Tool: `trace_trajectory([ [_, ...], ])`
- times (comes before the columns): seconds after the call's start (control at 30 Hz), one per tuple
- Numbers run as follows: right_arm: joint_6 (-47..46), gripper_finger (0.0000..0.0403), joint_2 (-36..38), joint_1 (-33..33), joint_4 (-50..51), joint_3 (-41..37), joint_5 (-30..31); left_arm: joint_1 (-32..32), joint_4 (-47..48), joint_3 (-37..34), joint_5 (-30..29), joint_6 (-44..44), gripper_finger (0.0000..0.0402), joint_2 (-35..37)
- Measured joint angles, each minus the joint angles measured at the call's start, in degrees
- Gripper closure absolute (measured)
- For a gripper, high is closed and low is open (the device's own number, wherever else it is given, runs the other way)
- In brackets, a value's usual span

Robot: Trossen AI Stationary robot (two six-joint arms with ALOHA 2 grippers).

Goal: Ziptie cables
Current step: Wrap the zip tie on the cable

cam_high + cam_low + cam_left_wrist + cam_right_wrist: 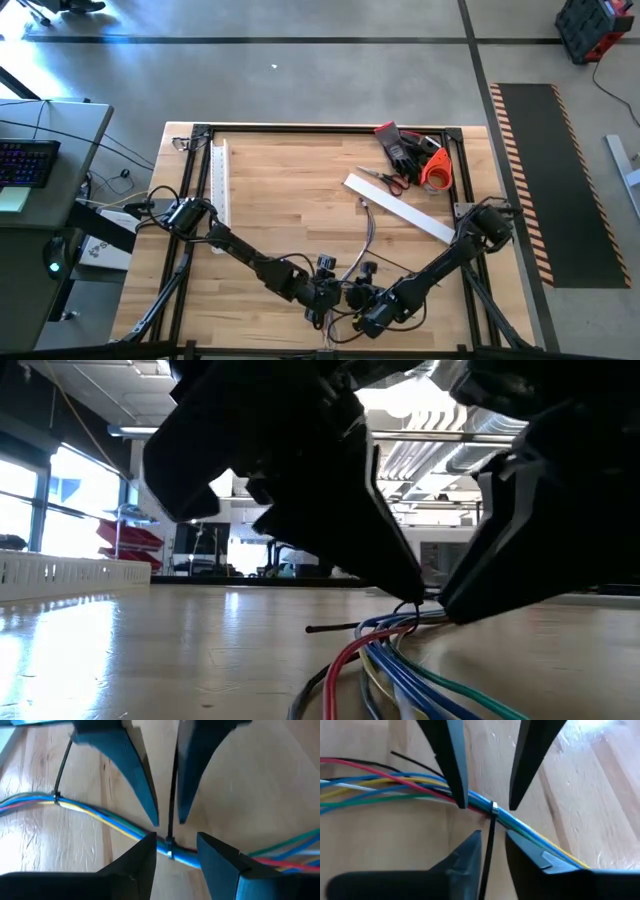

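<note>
The cables [100,812], a bunch of blue, red, yellow and green wires, lie on the wooden table near its front edge [365,235]. A dark ziptie is looped round the bunch, with its head [494,810] on top and its tail [172,780] standing off it. A second ziptie [56,797] binds the bunch farther along. My left gripper [176,837] is open, one fingertip on each side of the first ziptie's head, over the bunch. My right gripper [493,834] faces it, open, with the tail [486,865] in the gap between its fingers. My left gripper slants down onto the bunch with a fingertip [461,802] at the wires beside the ziptie's head; I cannot tell whether it touches them. My right gripper has the tail close along the inner side of one finger [182,780]; I cannot tell whether it touches the tail.
A white slotted duct [220,190] lies along the table's left side and a white strip [398,208] at the right. At the far right corner are scissors [385,178], dark gloves [400,145] and an orange roll [437,170]. The cables run up through the middle of the table.
</note>
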State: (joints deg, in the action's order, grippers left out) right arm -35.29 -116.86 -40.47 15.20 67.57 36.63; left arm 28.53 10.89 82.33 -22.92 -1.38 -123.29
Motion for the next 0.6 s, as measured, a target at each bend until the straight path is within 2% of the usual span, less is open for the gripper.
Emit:
trace_trajectory([
  [0.17,-2.24,0.0395,-0.21,-0.67,1.02,0.00,0.09,0.02,-2.52,0.00,-0.19,1.93,0.0280,-0.91],
  [0.43,-6.74,0.0401,-0.21,-2.98,3.42,0.00,3.04,-0.17,-4.04,0.00,-1.77,2.52,0.0290,-2.05],
  [0.6,-6.93,0.0402,-0.24,-3.73,3.45,0.00,3.94,-0.99,-7.25,0.02,0.73,2.53,0.0314,-3.13],
])
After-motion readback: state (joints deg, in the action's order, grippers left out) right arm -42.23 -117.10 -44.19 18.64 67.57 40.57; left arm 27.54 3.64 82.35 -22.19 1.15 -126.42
